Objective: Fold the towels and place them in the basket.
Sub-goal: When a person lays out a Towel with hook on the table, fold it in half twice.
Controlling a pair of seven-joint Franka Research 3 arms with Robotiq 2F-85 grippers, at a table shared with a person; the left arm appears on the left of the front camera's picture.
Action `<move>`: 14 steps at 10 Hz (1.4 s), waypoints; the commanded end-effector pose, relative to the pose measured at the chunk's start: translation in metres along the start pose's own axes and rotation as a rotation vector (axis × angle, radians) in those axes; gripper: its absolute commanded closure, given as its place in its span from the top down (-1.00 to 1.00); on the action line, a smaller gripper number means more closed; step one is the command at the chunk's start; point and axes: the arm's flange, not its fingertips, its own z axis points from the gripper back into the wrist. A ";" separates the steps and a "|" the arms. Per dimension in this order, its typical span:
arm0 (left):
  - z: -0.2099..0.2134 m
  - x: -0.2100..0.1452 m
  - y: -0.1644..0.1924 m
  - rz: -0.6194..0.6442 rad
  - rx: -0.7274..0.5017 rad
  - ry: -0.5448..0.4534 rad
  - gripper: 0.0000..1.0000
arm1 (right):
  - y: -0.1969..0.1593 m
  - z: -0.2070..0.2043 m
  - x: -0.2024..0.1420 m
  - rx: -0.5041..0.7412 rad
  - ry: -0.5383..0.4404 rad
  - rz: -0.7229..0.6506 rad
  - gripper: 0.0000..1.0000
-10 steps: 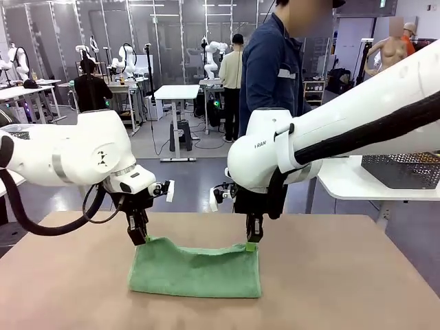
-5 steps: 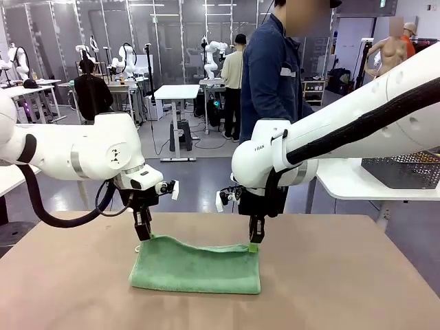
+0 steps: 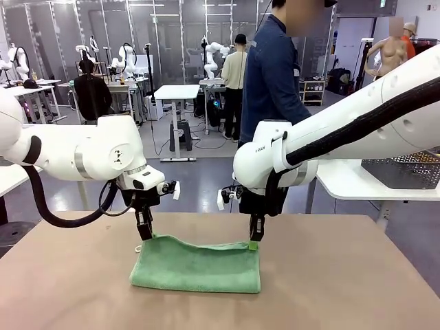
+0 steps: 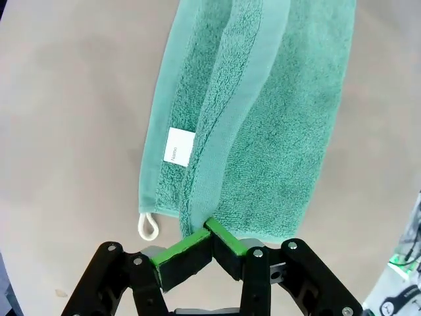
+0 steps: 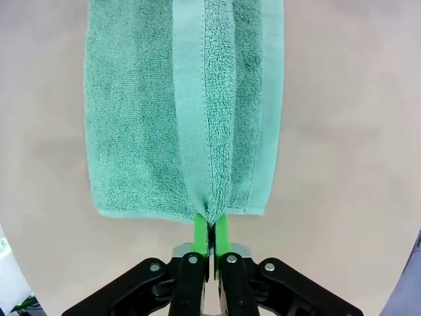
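A mint green towel [image 3: 196,268] lies folded over on the brown table [image 3: 344,289], its far edge raised off the surface. My left gripper [image 3: 146,235] is shut on the towel's far left corner, and my right gripper [image 3: 254,244] is shut on the far right corner. In the left wrist view the green pads [image 4: 187,247] of my gripper [image 4: 207,229] pinch the towel [image 4: 276,131] hem beside a white loop [image 4: 148,226] and a white label [image 4: 179,145]. The right wrist view has my gripper [image 5: 211,227] nipping a ridge of the towel [image 5: 145,118]. The dark mesh basket [image 3: 402,170] stands on a white side table at right.
A person in a dark blue jacket [image 3: 275,75] stands beyond the table's far edge, behind my right arm. The white side table [image 3: 350,182] with the basket lies off the brown table's far right corner. Bare tabletop surrounds the towel.
Both grippers have carried the towel's held edge a little farther away and lower, so the raised edge sags closer to the layer beneath. Since half a second ago they have barely moved.
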 end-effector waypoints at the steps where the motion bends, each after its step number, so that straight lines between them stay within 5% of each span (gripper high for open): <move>1: 0.001 0.006 0.007 0.020 0.007 0.022 -0.53 | -0.007 -0.001 0.004 -0.032 0.020 -0.039 -0.53; 5: 0.003 0.004 0.007 0.026 0.019 0.016 1.00 | -0.008 0.003 0.008 -0.101 0.038 -0.076 0.86; 6: 0.007 0.000 0.005 0.028 0.026 0.008 1.00 | -0.008 0.005 0.006 -0.112 0.036 -0.087 1.00; 7: 0.010 -0.002 0.001 0.040 0.028 0.000 1.00 | -0.007 0.009 0.004 -0.115 0.027 -0.098 1.00; 8: 0.013 -0.004 -0.005 0.047 0.033 0.000 0.68 | -0.004 0.010 0.003 -0.113 0.019 -0.105 1.00; 10: 0.013 -0.009 -0.014 0.027 0.003 0.001 0.85 | 0.002 0.011 0.003 -0.073 0.038 -0.070 0.52; 14: 0.012 -0.002 0.003 0.023 0.020 -0.010 0.85 | -0.009 0.010 0.005 -0.093 0.016 -0.078 0.52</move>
